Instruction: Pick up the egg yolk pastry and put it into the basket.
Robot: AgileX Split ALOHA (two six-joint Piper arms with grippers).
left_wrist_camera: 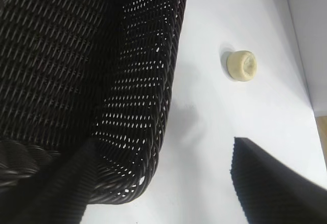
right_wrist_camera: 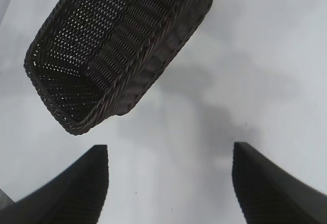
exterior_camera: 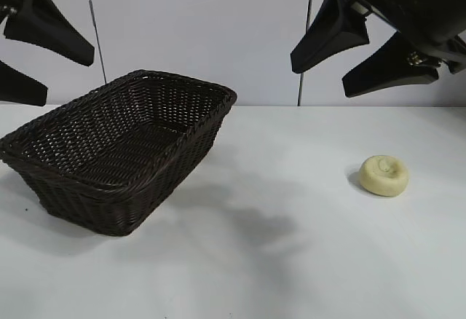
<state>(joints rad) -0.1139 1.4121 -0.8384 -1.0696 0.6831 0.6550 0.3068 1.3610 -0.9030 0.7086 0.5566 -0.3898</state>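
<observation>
Egg yolk pastry (exterior_camera: 385, 175) sits on white table (exterior_camera: 291, 261) at about 3 o'clock, dimple up, well apart from basket (exterior_camera: 116, 159). Basket at 9 o'clock, nothing inside. Left hand (exterior_camera: 33, 60) hangs at 10 o'clock above basket's near end, fingers spread wide, nothing between them. Right hand (exterior_camera: 348, 68) hangs at 1 o'clock, high over pastry, fingers likewise spread wide, holding nothing.

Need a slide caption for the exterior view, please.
Both open grippers, left and right, hover above basket and egg yolk pastry.
</observation>
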